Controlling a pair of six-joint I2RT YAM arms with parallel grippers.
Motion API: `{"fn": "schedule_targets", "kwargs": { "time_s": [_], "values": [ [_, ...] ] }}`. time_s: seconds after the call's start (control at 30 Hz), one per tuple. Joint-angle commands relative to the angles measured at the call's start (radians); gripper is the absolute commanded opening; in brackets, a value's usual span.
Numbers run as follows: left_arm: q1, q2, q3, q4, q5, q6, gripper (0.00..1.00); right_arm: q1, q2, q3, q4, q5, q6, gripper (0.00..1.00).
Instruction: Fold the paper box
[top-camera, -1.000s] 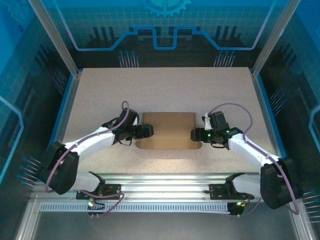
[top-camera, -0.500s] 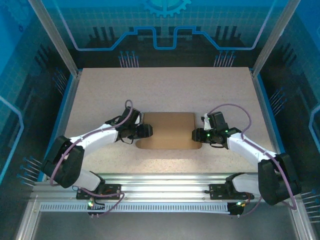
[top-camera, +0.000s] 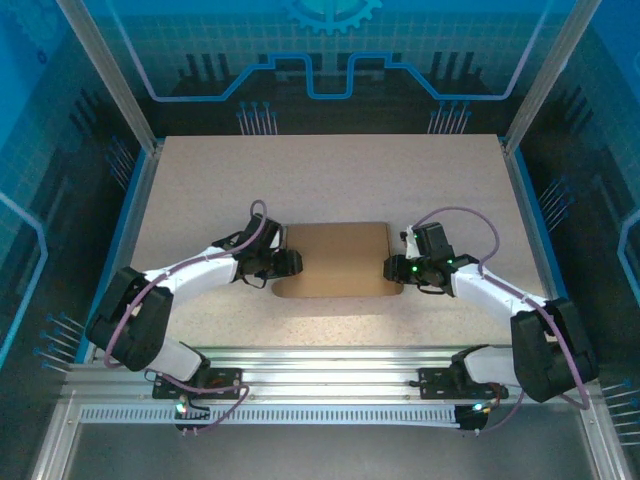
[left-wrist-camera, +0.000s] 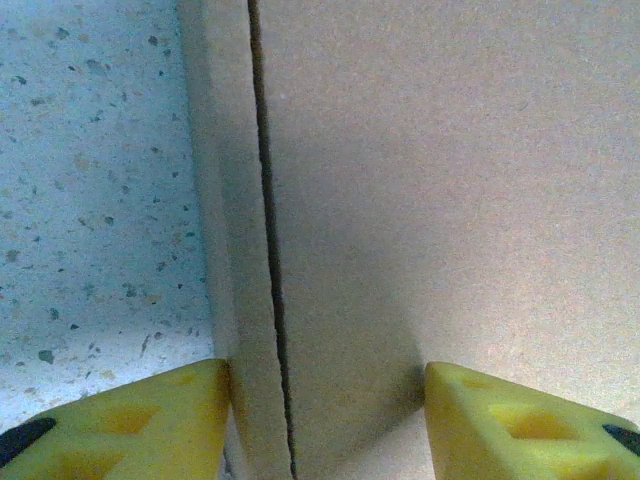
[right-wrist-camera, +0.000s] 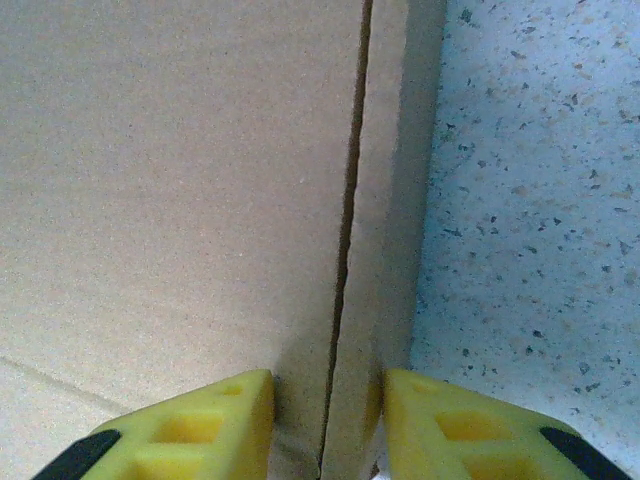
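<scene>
Both jaw pairs narrower than before
Left gripper (left-wrist-camera: 325, 400) and right gripper (right-wrist-camera: 328, 400) straddle the paper box (top-camera: 335, 260) side edges; clamping unconfirmed.

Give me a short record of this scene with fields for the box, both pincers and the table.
box: paper box, brown, lying flat mid-table
left arm: left pincer straddles the box's left edge; grip unclear
right arm: right pincer pinches the box's right edge, a finger on each side
surface: table, pale and speckled
</scene>
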Motion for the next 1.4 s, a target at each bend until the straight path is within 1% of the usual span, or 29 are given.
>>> {"fn": "schedule_targets", "kwargs": {
  "time_s": [0.0, 0.2, 0.37, 0.4, 0.47, 0.57, 0.73, 0.87, 1.37],
  "values": [
    [0.003, 0.028, -0.01, -0.005, 0.018, 0.004, 0.52, 0.023, 0.033, -0.01, -0.061, 0.071, -0.003, 0.34],
    [0.002, 0.038, -0.018, -0.002, 0.023, -0.004, 0.5, 0.035, 0.035, -0.004, -0.081, 0.104, -0.011, 0.35],
    [0.003, 0.006, -0.014, 0.0, 0.048, -0.02, 0.51, 0.035, 0.015, 0.008, -0.085, 0.075, -0.003, 0.38],
    [0.002, -0.003, -0.009, -0.003, 0.053, -0.02, 0.52, 0.035, 0.007, 0.012, -0.087, 0.071, -0.002, 0.39],
    [0.002, -0.024, 0.003, -0.02, 0.054, -0.021, 0.6, 0.034, -0.016, 0.025, -0.099, 0.066, 0.001, 0.41],
    [0.004, -0.05, 0.019, -0.049, 0.046, -0.015, 0.63, 0.024, -0.049, 0.032, -0.115, 0.065, -0.001, 0.42],
    [0.008, -0.091, 0.029, -0.085, 0.032, -0.003, 0.63, -0.006, -0.093, 0.021, -0.111, 0.019, -0.006, 0.42],
    [0.011, -0.114, 0.023, -0.095, 0.062, 0.004, 0.63, -0.018, -0.102, 0.007, -0.084, -0.044, -0.008, 0.45],
    [0.013, -0.054, 0.023, -0.076, 0.104, -0.008, 0.62, -0.035, -0.048, -0.008, -0.05, -0.096, 0.016, 0.46]
  ]
}}
